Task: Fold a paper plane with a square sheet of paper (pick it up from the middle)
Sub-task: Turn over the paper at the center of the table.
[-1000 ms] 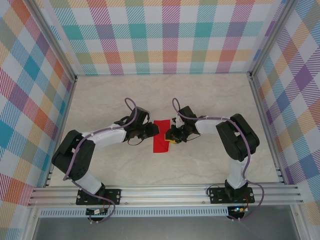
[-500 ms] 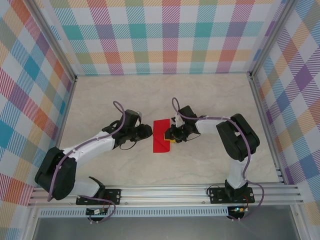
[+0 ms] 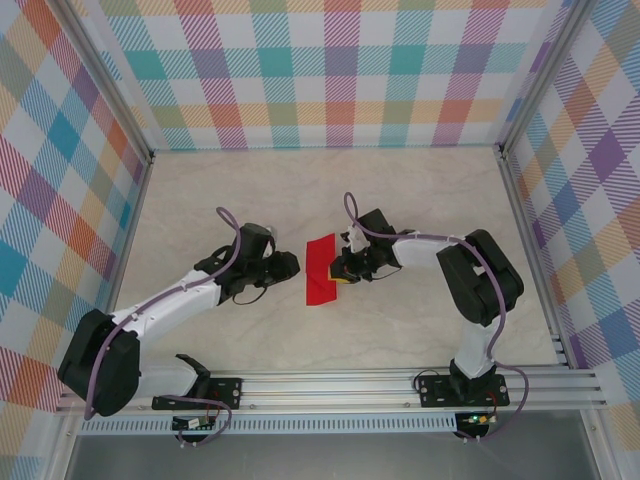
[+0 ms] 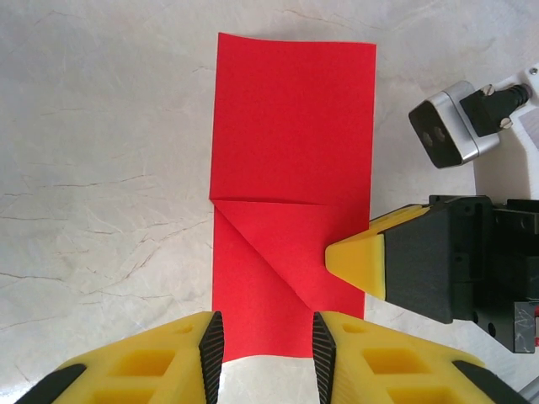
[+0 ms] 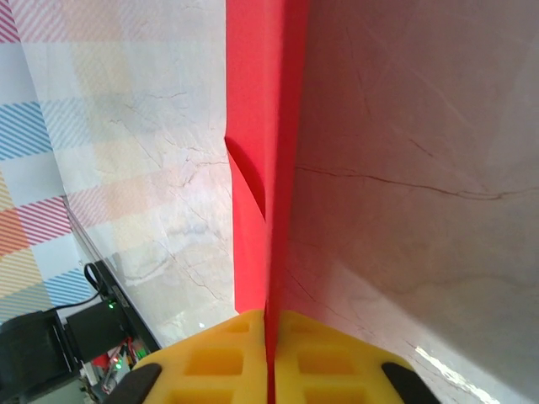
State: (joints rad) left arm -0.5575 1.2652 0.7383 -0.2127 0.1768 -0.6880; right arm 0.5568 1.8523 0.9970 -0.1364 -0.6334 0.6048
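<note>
The red sheet of paper [image 3: 322,268] is found at the ctr of the top view, lying on the pale marbled table [image 3: 420,200]. It is folded to a narrow rectangle. In the left wrist view the sheet [image 4: 290,143] takes the middle of the frame. One corner is seen folded over to a triangle in the lower half, w/ a diagonal crease running to the lower right. In the right wrist view the sheet [image 5: 257,126] is seen at a very flat angle, as a thin strip from the top of the frame down to the bottom ctr.

The right gripper [image 3: 343,272] is closed on the sheet's edge. In its own view the right gripper [image 5: 271,324] has the paper passing between the two yellow fingers w/ no gap. In the left wrist view one yellow fingertip [image 4: 358,261] is laid on the right edge of the sheet, beside the folded triangle.

The left gripper [image 3: 290,265] is placed just left of the sheet in the top view. Its jaws are held apart and nothing is clamped; in its own view the left gripper [image 4: 265,341] has the sheet's near edge showing in the gap between the fingers. The pads do not touch the paper.

Around the table, plaid walls [image 3: 340,80] are seen at top, left and right, and a metal rail [image 3: 330,385] w/ both arm bases lies at the bottom.
</note>
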